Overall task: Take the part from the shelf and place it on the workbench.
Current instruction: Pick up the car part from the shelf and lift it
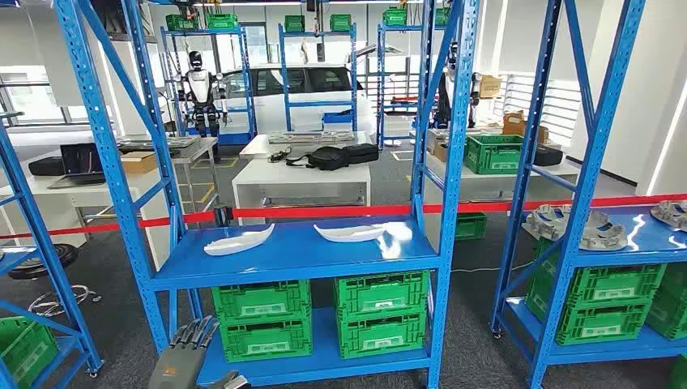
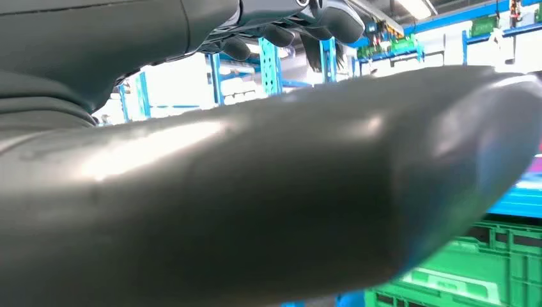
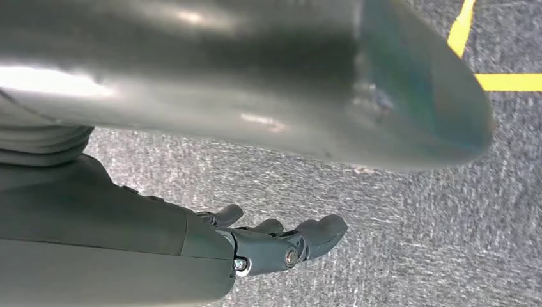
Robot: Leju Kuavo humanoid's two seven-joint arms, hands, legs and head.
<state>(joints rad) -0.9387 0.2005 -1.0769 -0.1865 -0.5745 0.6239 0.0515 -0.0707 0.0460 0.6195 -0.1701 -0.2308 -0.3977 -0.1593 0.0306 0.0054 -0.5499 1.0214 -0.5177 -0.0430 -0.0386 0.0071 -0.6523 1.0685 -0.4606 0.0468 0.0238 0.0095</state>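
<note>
Lying on the blue shelf (image 1: 296, 258) are two white curved parts, the left part (image 1: 238, 240) and the right part (image 1: 349, 232), well apart from each other. Green crates (image 1: 262, 319) sit on the level below. Low in the head view, the left hand (image 1: 185, 356) hangs with fingers spread, holding nothing. The right hand (image 3: 281, 240) hangs over grey carpet, fingers loosely curled and empty.
</note>
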